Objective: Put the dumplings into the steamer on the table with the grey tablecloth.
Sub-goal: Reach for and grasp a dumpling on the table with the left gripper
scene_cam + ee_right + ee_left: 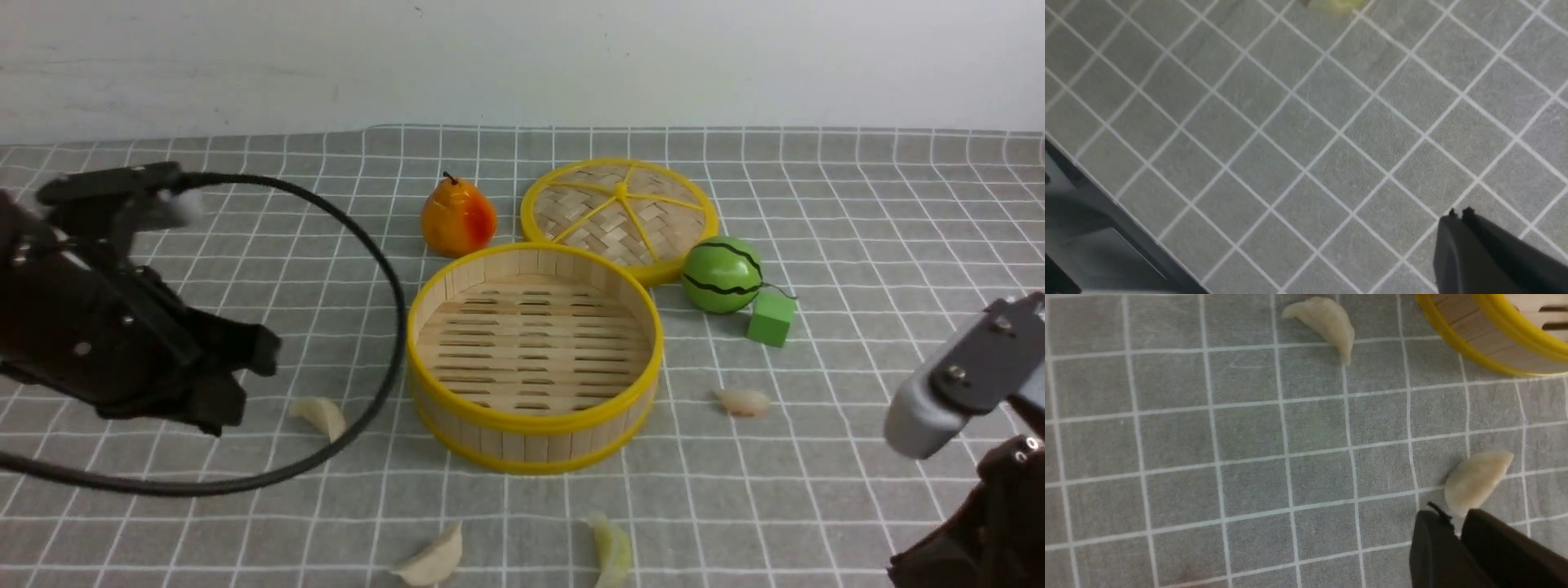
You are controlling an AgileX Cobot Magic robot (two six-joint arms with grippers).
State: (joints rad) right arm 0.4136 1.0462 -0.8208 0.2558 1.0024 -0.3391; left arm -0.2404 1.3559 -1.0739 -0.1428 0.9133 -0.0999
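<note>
- Dumplings (322, 416) lie outside steamer (535, 425); one sits just beyond left gripper (1455, 523), whose gap I cannot tell.
- Right gripper (1459, 214) pressed together, empty.

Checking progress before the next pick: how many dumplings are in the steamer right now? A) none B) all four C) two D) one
A: the steamer shows only its bare slatted floor, and all four dumplings lie on the grey tablecloth around it.
</note>
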